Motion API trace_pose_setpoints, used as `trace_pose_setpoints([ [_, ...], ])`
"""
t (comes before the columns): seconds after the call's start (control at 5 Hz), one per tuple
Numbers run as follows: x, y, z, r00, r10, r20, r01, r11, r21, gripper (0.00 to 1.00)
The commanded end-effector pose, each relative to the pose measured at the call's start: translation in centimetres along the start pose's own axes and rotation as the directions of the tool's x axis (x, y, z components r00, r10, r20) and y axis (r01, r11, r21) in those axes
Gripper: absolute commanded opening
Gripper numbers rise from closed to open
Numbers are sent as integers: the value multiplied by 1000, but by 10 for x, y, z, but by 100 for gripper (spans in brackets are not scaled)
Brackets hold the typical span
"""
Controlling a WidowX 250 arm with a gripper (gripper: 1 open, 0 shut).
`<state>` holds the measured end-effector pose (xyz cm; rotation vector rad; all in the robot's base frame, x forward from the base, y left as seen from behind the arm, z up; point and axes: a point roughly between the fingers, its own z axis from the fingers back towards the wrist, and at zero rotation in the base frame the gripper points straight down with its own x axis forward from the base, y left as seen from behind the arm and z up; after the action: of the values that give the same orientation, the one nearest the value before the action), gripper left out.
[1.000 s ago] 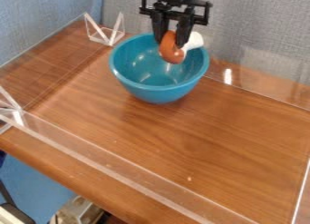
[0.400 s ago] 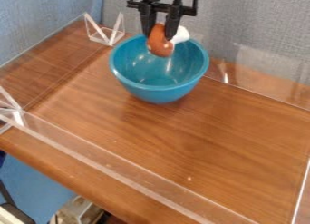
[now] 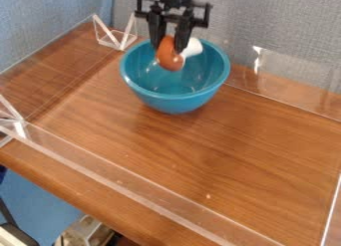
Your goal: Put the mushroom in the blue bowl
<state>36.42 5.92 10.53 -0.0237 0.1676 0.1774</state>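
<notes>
A glossy turquoise blue bowl (image 3: pixel 176 89) stands on the wooden table at the back centre. My black gripper (image 3: pixel 170 51) hangs over the bowl's far rim, shut on the mushroom (image 3: pixel 170 56), whose orange-red cap points down into the bowl's opening. The mushroom's white stem is partly hidden between the fingers. The mushroom is held in the air above the bowl's inside, not touching it.
Clear acrylic walls (image 3: pixel 286 81) ring the wooden tabletop (image 3: pixel 200 150). A clear triangular bracket (image 3: pixel 112 33) stands at the back left, another at the left edge (image 3: pixel 11 121). A grey-blue wall lies behind.
The gripper with the mushroom has moved left along the bowl's far rim and come slightly lower over the opening. The bowl has not moved.
</notes>
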Motion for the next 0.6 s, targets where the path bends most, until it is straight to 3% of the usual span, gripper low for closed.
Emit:
trace_pose_setpoints([
  [0.0, -3, 7, 11, 999, 26, 41, -26, 1000, 0, 0],
  [0.2, -8, 6, 9, 999, 36, 34, -36, 999, 1, 100],
  [0.4, -7, 1, 3, 999, 32, 33, -33, 999, 6, 100],
])
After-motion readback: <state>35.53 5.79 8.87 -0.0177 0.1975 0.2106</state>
